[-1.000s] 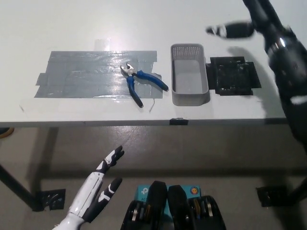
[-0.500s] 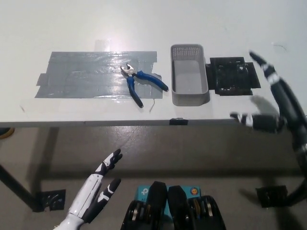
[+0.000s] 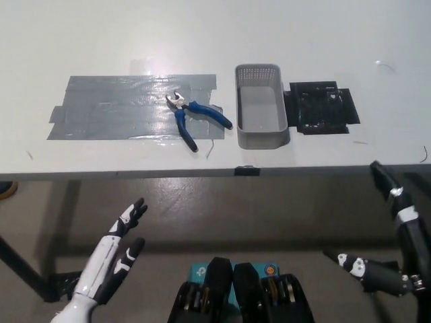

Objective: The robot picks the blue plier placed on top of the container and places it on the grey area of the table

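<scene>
We see the white table, its grey area holding the blue plier just beside the empty container. Below, our left hand and right hand hang spread, holding nothing.

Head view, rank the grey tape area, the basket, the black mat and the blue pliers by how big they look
1. grey tape area
2. and 3. basket and black mat: they look about alike, so no ranking
4. blue pliers
</scene>
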### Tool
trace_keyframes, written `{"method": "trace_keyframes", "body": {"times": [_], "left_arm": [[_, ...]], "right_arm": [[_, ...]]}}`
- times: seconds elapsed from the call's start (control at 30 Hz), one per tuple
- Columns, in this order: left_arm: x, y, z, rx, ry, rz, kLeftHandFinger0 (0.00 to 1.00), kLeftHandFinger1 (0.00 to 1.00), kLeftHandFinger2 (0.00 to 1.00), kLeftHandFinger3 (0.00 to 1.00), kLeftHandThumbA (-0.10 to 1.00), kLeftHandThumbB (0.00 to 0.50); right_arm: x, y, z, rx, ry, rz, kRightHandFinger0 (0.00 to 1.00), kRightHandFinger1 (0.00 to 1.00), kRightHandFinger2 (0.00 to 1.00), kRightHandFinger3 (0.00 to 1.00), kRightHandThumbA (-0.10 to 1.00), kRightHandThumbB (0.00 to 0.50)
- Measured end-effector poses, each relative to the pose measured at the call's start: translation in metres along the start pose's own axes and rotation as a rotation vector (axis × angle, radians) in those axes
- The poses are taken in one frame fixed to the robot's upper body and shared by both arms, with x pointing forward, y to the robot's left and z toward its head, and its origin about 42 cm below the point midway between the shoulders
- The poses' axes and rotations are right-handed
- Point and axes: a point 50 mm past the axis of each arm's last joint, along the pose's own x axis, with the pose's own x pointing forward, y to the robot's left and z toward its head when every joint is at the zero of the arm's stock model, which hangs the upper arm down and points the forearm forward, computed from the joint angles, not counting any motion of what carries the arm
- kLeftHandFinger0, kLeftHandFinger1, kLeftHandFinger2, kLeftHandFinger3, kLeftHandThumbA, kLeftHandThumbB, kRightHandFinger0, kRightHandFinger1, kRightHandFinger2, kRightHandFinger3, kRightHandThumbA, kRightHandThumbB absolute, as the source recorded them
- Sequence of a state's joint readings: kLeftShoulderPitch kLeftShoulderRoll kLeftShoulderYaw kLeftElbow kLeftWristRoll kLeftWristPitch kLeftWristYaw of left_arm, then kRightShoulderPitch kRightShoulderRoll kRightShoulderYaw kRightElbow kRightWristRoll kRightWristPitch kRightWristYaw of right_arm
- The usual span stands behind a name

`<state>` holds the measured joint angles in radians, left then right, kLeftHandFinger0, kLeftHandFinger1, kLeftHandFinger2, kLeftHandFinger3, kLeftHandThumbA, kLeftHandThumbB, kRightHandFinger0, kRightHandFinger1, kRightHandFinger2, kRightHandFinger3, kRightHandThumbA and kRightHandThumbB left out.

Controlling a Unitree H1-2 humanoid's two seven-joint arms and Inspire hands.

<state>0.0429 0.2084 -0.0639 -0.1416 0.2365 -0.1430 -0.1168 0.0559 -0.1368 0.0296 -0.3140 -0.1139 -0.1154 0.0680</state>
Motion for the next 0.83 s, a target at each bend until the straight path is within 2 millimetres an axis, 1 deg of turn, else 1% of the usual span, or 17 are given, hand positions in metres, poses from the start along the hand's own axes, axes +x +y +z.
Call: {"method": "trace_keyframes", "body": {"times": [0.03, 0.07, 0.13, 0.17, 0.27, 0.33, 0.4, 0.47, 0.6, 0.63, 0.83], "left_arm": [[0.0, 0.001, 0.0, -0.001, 0.0, 0.003, 1.0, 1.0, 1.0, 1.0, 1.0, 0.156], [0.0, 0.001, 0.0, -0.004, -0.001, 0.007, 1.0, 1.0, 1.0, 1.0, 1.0, 0.161], [0.0, 0.003, 0.001, -0.01, -0.004, 0.014, 1.0, 1.0, 1.0, 1.0, 1.0, 0.169], [0.0, 0.003, 0.001, -0.011, -0.005, 0.017, 1.0, 1.0, 1.0, 1.0, 1.0, 0.17], [0.0, 0.005, 0.001, -0.013, -0.007, 0.022, 1.0, 1.0, 1.0, 1.0, 1.0, 0.152], [0.003, 0.006, 0.002, -0.014, -0.014, 0.023, 1.0, 1.0, 1.0, 1.0, 1.0, 0.15], [0.006, 0.006, 0.004, -0.015, -0.023, 0.024, 1.0, 1.0, 1.0, 1.0, 1.0, 0.152], [0.009, 0.006, 0.005, -0.016, -0.03, 0.025, 1.0, 1.0, 1.0, 1.0, 1.0, 0.165], [0.01, 0.007, 0.006, -0.015, -0.034, 0.025, 1.0, 1.0, 1.0, 1.0, 1.0, 0.168], [0.011, 0.007, 0.006, -0.015, -0.036, 0.025, 1.0, 1.0, 1.0, 1.0, 1.0, 0.175], [0.014, 0.008, 0.008, -0.022, -0.047, 0.027, 1.0, 1.0, 1.0, 1.0, 1.0, 0.18]], "right_arm": [[-0.001, 0.003, -0.011, 0.02, 0.028, -0.004, 1.0, 1.0, 1.0, 1.0, 0.91, 0.285], [-0.004, 0.007, -0.027, 0.045, 0.073, -0.013, 1.0, 1.0, 1.0, 1.0, 0.9, 0.287], [-0.008, 0.013, -0.051, 0.079, 0.141, -0.037, 1.0, 1.0, 1.0, 1.0, 0.88, 0.241], [-0.009, 0.015, -0.06, 0.091, 0.164, -0.046, 1.0, 1.0, 1.0, 1.0, 0.87, 0.237], [-0.012, 0.017, -0.074, 0.11, 0.198, -0.065, 1.0, 1.0, 1.0, 1.0, 0.85, 0.245], [-0.01, 0.014, -0.079, 0.116, 0.2, -0.081, 1.0, 1.0, 1.0, 1.0, 0.83, 0.216], [-0.009, 0.012, -0.08, 0.119, 0.194, -0.096, 1.0, 1.0, 1.0, 1.0, 0.82, 0.208], [-0.009, 0.01, -0.08, 0.118, 0.184, -0.106, 1.0, 1.0, 1.0, 1.0, 0.81, 0.201], [-0.01, 0.01, -0.08, 0.12, 0.178, -0.111, 1.0, 1.0, 1.0, 1.0, 0.82, 0.203], [-0.01, 0.01, -0.079, 0.119, 0.178, -0.112, 1.0, 1.0, 1.0, 1.0, 0.83, 0.214], [-0.01, 0.01, -0.079, 0.118, 0.178, -0.112, 1.0, 1.0, 1.0, 1.0, 0.83, 0.213]]}}
